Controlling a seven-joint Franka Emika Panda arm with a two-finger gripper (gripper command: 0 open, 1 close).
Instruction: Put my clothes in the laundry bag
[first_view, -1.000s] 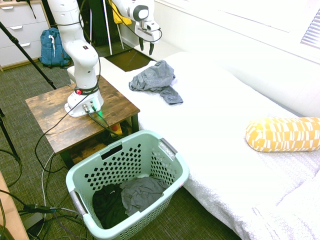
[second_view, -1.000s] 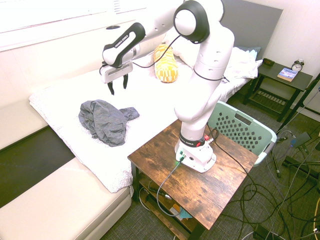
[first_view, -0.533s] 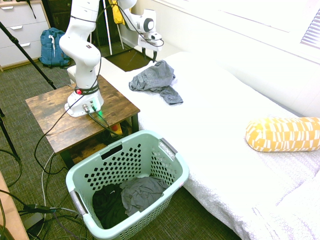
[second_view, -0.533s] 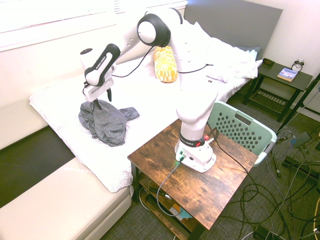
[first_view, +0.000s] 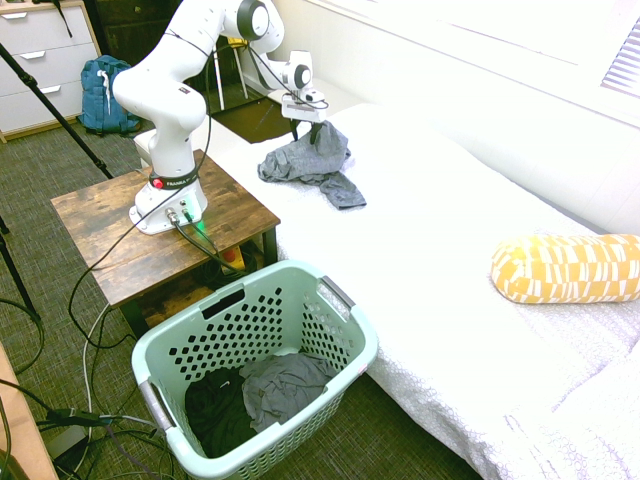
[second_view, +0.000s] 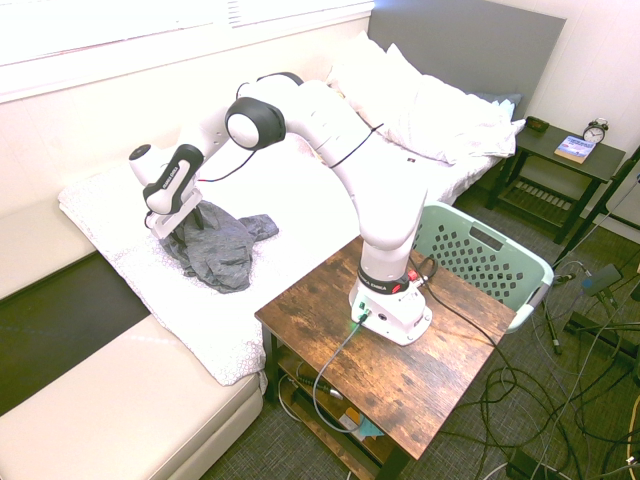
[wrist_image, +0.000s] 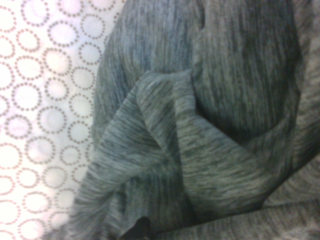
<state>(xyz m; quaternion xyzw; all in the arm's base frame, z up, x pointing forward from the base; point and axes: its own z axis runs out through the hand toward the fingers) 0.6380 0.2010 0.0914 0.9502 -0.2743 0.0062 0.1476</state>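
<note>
The clothes, a crumpled heather-grey garment (first_view: 318, 160) (second_view: 222, 248), lie on the white bed near its end. My gripper (first_view: 300, 130) (second_view: 168, 234) is down at the garment's edge, open, with its fingertips sunk among the folds. The wrist view is filled with grey knit fabric (wrist_image: 200, 125) lying on the ring-patterned bed cover (wrist_image: 40, 100). The laundry bag, a mint-green holed basket (first_view: 330, 305) (second_view: 480, 262), stands on the floor beside the bed. A grey piece and a black piece lie inside it.
The arm's base sits on a wooden side table (first_view: 95, 225) (second_view: 440, 385) beside the bed and basket. A yellow-and-white cushion (first_view: 565, 268) lies further along the bed, white pillows (second_view: 430, 110) at its head. A blue backpack (first_view: 103, 95) leans by the drawers.
The arm has swung out and down from above the bed, and the gripper has dropped onto the garment's edge. Garment and basket have not moved.
</note>
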